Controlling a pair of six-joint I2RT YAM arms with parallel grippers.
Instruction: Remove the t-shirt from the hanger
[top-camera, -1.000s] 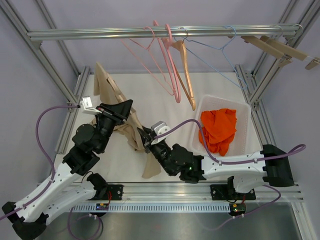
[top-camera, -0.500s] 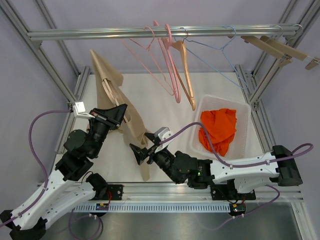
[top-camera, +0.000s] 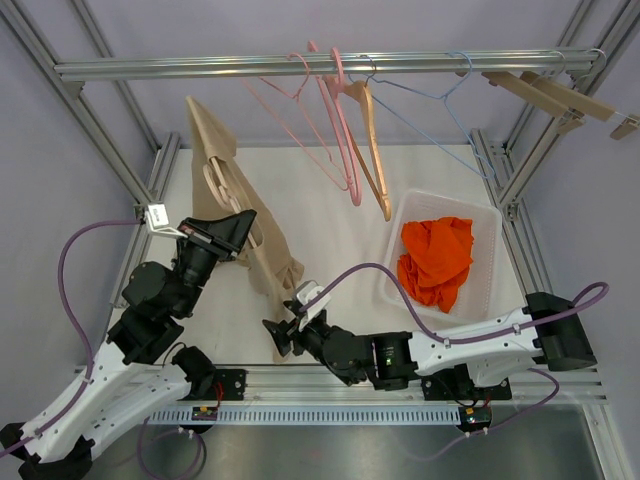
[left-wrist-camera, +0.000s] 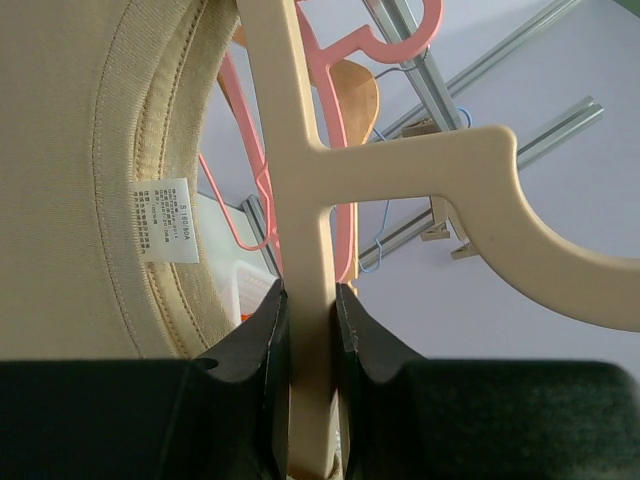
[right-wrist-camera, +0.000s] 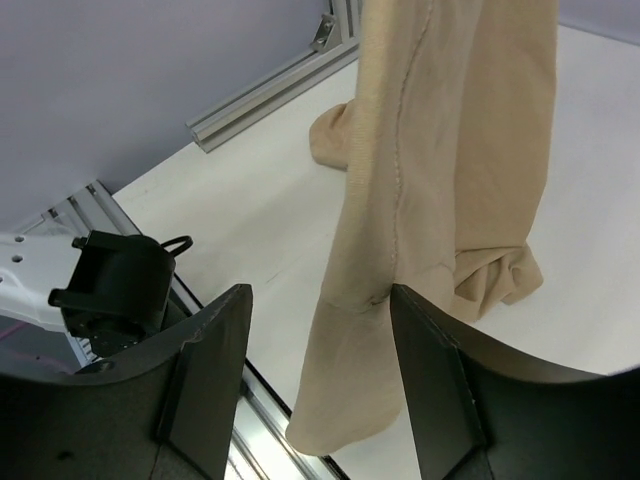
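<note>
The left claw (left-wrist-camera: 305, 330) is pressed together on the straight stem of the cream hanger (left-wrist-camera: 300, 150), just below where its hook branches off, and holds it up above the left part of the bench (top-camera: 330, 230). The beige t-shirt (top-camera: 262, 250) is on that hanger – the ribbed collar wraps beside the stem, and a white care label (left-wrist-camera: 165, 220) shows inside the neck. From there the cloth hangs down and toward the front of the bench, where its lower end lies in folds on the white surface. The right claw (right-wrist-camera: 318, 300) is low at that end, its fingers spread wide and pinching nothing; in the wrist view the hanging cloth shows between them, but whether it touches either finger cannot be told. To the right stands a white basket (top-camera: 392, 262) with a crumpled orange garment (top-camera: 437, 260) inside. On the rail (top-camera: 200, 68) overhead hang two pink hangers (top-camera: 335, 120), a wooden hanger (top-camera: 372, 150) and a blue wire hanger (top-camera: 450, 100) – all well apart from the t-shirt.
</note>
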